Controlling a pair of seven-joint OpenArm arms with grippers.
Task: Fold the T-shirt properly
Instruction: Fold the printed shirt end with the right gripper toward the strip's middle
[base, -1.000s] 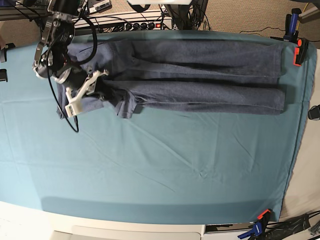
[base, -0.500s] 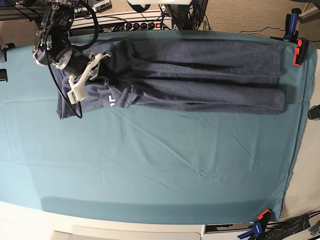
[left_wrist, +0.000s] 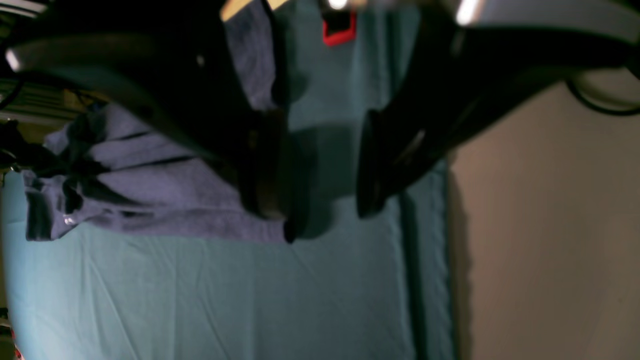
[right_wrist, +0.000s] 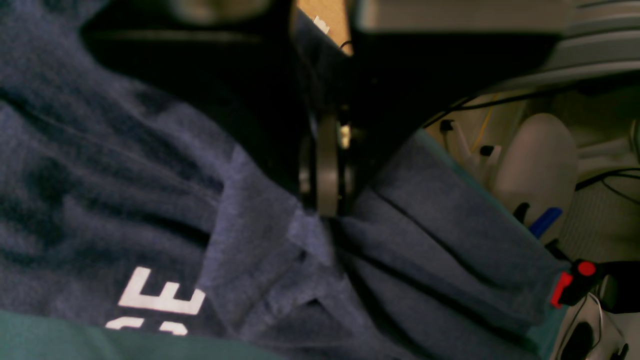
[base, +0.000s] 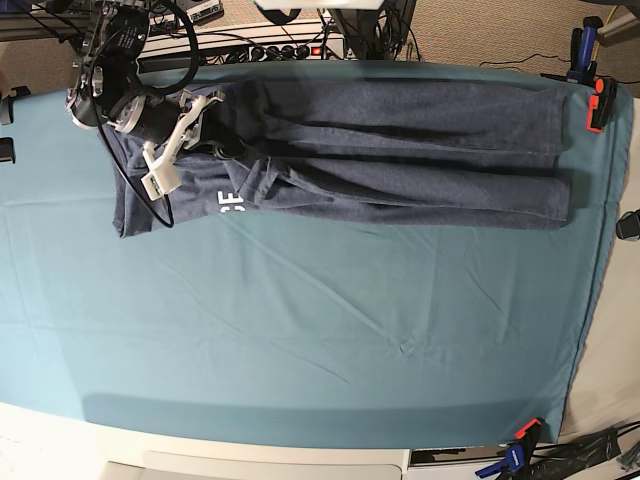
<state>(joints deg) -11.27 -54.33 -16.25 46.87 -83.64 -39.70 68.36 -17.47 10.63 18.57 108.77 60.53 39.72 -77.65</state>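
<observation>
The navy T-shirt (base: 400, 150) lies folded lengthwise in a long band along the far edge of the teal cloth. White letters (base: 232, 203) show near its left end, and also in the right wrist view (right_wrist: 160, 297). My right gripper (base: 215, 150) is over that left end. In its wrist view it (right_wrist: 325, 200) is shut on a raised fold of the T-shirt (right_wrist: 250, 215). My left gripper (left_wrist: 325, 200) is open and empty, hovering above the T-shirt's (left_wrist: 165, 200) other end by the cloth's edge. Just the tip of the left gripper shows at the right edge of the base view.
The teal table cloth (base: 300, 330) covers the table. Red clamps hold it at the far right corner (base: 597, 105) and the near right edge (base: 525, 432). A power strip and cables (base: 270, 45) lie behind the far edge. Beige floor (left_wrist: 550, 225) shows past the cloth's edge.
My right gripper has moved toward the far edge and slightly right with the T-shirt in it. The shirt's left end has spread flatter and white letters have come into view.
</observation>
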